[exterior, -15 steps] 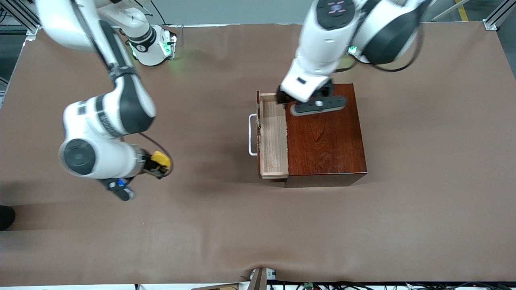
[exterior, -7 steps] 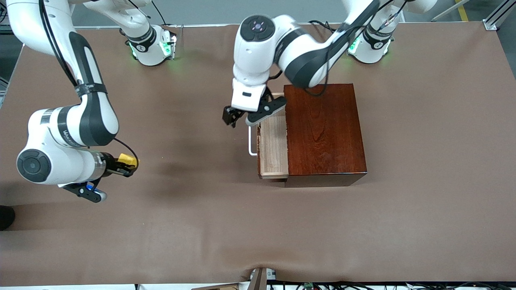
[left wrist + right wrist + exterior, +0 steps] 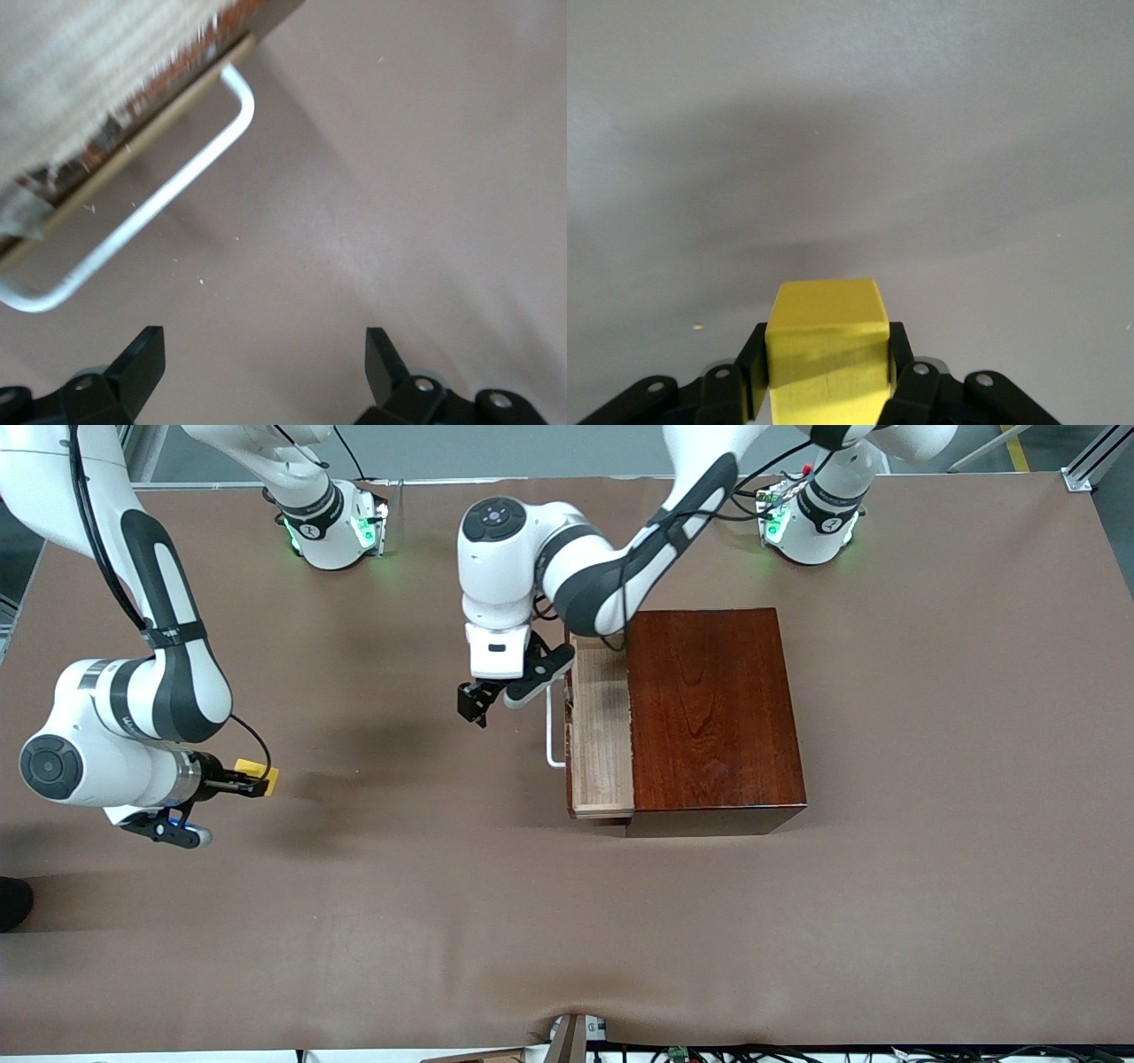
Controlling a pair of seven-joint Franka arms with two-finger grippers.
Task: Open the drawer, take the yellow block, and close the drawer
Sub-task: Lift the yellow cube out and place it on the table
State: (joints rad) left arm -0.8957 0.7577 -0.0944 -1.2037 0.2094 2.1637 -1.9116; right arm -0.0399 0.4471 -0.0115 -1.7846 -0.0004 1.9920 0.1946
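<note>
Right gripper: the right gripper (image 3: pixel 252 779), toward the right arm's end of the table, hangs over bare brown table cover (image 3: pixel 443 921), its jaws clamped on the small bright yellow cube (image 3: pixel 263 778); in the right wrist view the block (image 3: pixel 826 350) sits squarely between the black fingers (image 3: pixel 897 372).
Left gripper: the left gripper (image 3: pixel 474 707) hovers over the cover just beside the drawer front, jaws apart; the left wrist view shows both fingertips (image 3: pixel 142 363) spread with nothing between them.
White U-shaped handle: the handle (image 3: pixel 554 722) lies between the left gripper and the box; its long bar runs from farther to nearer the front camera, parallel to the drawer front.
Pale-wood sliding drawer: the drawer (image 3: pixel 601 726) stands pulled out of the glossy reddish-brown wooden box (image 3: pixel 713 708), its interior showing empty.
Deciding relation: closing probably calls for a push on the drawer front toward the box; the left gripper is much the nearer.
Obstruction: nothing visible lies between the left gripper and the handle (image 3: pixel 151 208).
</note>
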